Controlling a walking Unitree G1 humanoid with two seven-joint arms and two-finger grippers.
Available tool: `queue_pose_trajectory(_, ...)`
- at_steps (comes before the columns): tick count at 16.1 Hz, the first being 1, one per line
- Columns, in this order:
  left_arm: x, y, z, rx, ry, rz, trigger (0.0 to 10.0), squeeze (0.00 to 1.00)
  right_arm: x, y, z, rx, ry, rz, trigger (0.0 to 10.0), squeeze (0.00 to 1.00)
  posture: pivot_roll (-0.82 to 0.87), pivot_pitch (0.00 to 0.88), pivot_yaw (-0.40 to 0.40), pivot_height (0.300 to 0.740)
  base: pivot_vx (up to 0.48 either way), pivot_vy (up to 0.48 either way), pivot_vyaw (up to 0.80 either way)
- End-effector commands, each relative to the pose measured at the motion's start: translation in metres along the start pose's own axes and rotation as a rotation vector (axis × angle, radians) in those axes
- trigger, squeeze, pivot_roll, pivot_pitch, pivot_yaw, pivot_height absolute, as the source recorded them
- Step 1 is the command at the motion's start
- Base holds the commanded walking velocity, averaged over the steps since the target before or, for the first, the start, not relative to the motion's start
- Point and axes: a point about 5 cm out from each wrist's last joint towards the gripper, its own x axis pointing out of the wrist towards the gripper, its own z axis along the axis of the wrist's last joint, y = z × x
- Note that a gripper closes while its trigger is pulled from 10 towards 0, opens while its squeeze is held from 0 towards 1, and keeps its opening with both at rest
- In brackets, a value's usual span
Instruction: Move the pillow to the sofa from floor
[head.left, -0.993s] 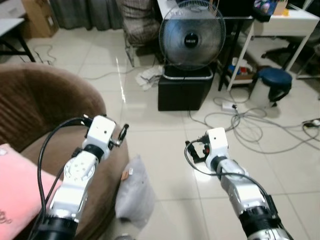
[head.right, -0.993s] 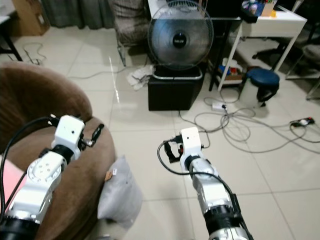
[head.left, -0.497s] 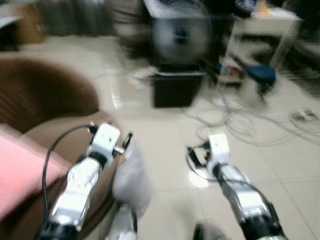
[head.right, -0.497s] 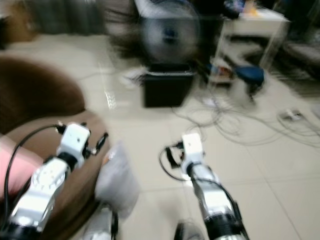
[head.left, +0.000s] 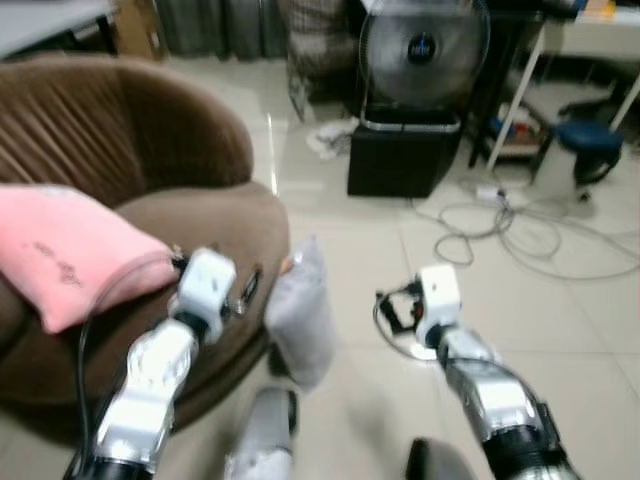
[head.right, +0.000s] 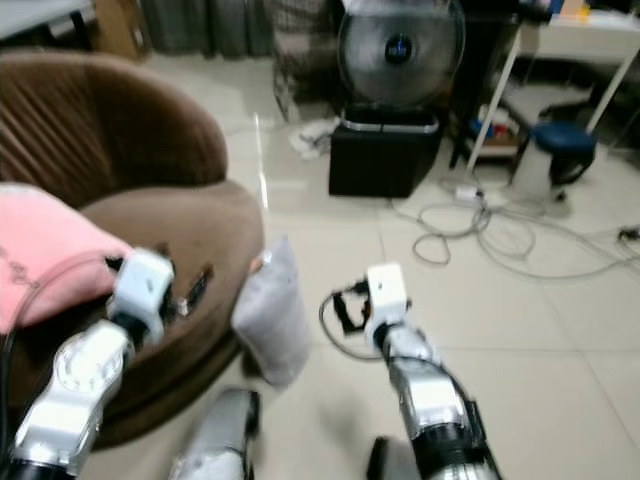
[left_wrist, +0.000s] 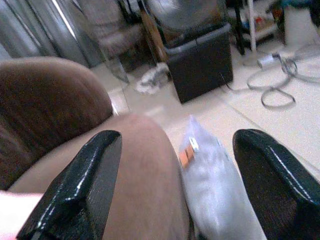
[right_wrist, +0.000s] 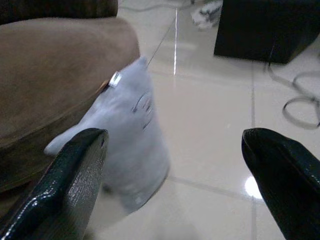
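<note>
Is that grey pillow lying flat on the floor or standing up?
Standing on edge. The pillow rests its bottom edge on the floor and leans against the sofa, a corner pointing up.

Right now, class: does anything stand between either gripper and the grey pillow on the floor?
Nothing visible does. The grey pillow leans against the brown sofa, and both the left gripper and right gripper look straight at it, fingers spread.

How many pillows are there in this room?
2. A grey pillow stands on the floor, leaning against the front of the brown sofa. A pink pillow lies on the sofa seat. Others may be out of sight.
</note>
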Motion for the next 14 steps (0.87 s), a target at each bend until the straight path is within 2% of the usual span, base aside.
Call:
queue_pose_trajectory(1, 0.0061, 0.0010, 0.0092, 0.005, -0.029, -0.016, 10.0, 0.00, 0.0016, -0.0008, 0.0061, 0.004, -0.021, -0.001, 10.0, 0.00, 0.15, 0.000, 0.002, 0.616, 0.262, 0.000, 0.00)
queue_pose_trajectory(4, 0.0078, -0.0004, 0.0109, 0.006, -0.030, -0.032, 10.0, 0.00, 0.0027, 0.0002, 0.0050, 0.023, -0.018, -0.004, 10.0, 0.00, 0.15, 0.000, 0.004, 0.616, 0.272, 0.000, 0.00)
queue_pose_trajectory(8, 0.0097, 0.0028, 0.0120, 0.012, -0.029, -0.024, 10.0, 0.00, 0.0051, 0.0004, 0.0075, 0.017, -0.021, 0.002, 10.0, 0.00, 0.15, 0.000, 0.006, 0.616, 0.304, 0.000, -0.70)
queue_pose_trajectory(14, 0.0113, 0.0064, 0.0118, 0.014, -0.021, -0.001, 10.0, 0.00, 0.0071, 0.0010, 0.0101, -0.004, -0.025, 0.013, 10.0, 0.00, 0.16, 0.000, -0.001, 0.616, 0.305, 0.000, 0.00)
